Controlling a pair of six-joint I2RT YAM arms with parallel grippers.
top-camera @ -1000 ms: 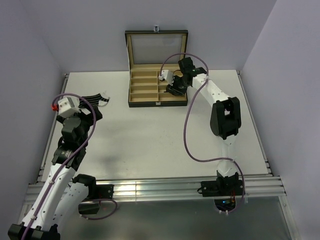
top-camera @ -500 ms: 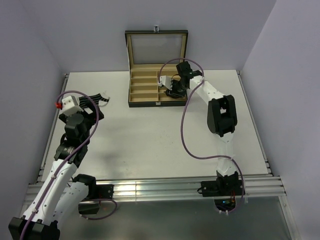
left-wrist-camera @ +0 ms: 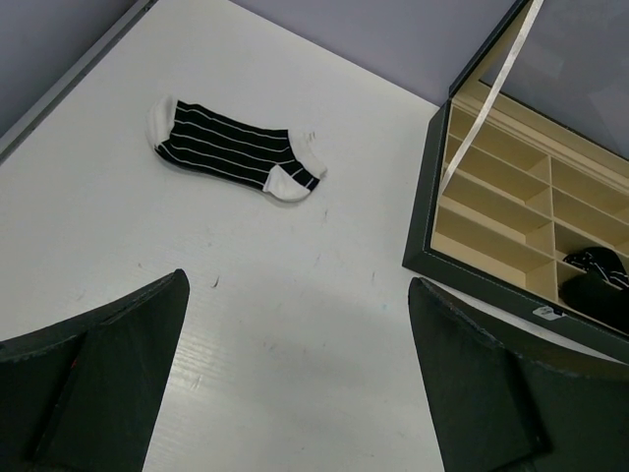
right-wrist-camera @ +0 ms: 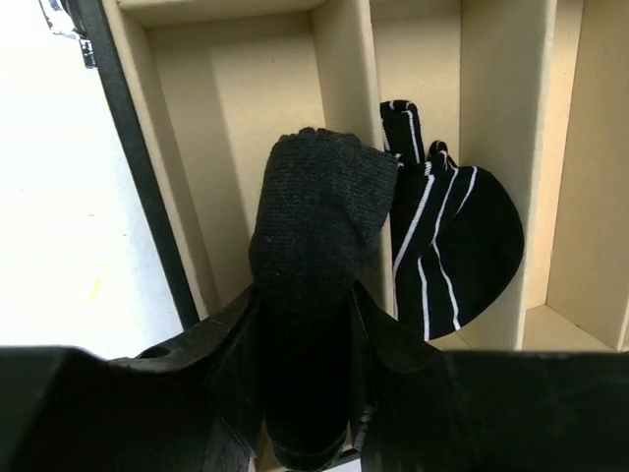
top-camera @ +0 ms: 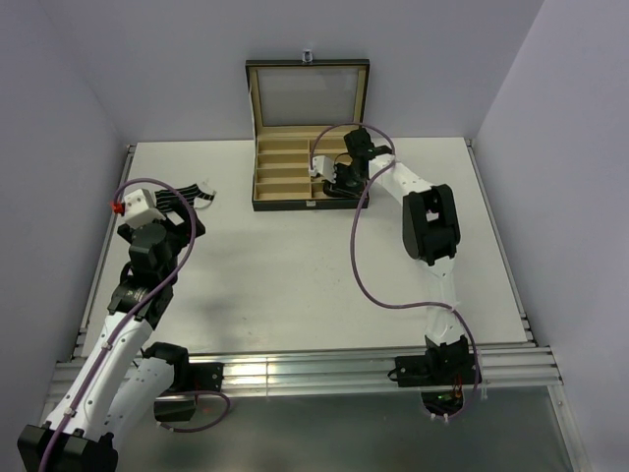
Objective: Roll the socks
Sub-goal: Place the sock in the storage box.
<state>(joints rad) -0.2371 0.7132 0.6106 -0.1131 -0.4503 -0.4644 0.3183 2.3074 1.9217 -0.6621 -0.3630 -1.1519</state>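
Observation:
My right gripper (right-wrist-camera: 307, 324) is shut on a rolled plain black sock (right-wrist-camera: 314, 246) and holds it over a front compartment of the black box (right-wrist-camera: 133, 187). A rolled striped sock (right-wrist-camera: 457, 241) sits in the compartment beside it. In the top view the right gripper (top-camera: 339, 179) is at the box's right front. A flat striped sock (left-wrist-camera: 231, 149) lies on the table at the far left, also in the top view (top-camera: 192, 195). My left gripper (left-wrist-camera: 295, 379) is open and empty, above the table short of that sock; in the top view it (top-camera: 182, 224) is just in front of the sock.
The black box (top-camera: 310, 162) with tan lining stands open at the back middle, lid upright. In the left wrist view its compartments (left-wrist-camera: 511, 216) hold a dark bundle (left-wrist-camera: 595, 270) at the right. Table rails run along the left edge (top-camera: 108, 246).
My right gripper has moved down toward the box's front compartments with the black sock. My left arm has barely moved.

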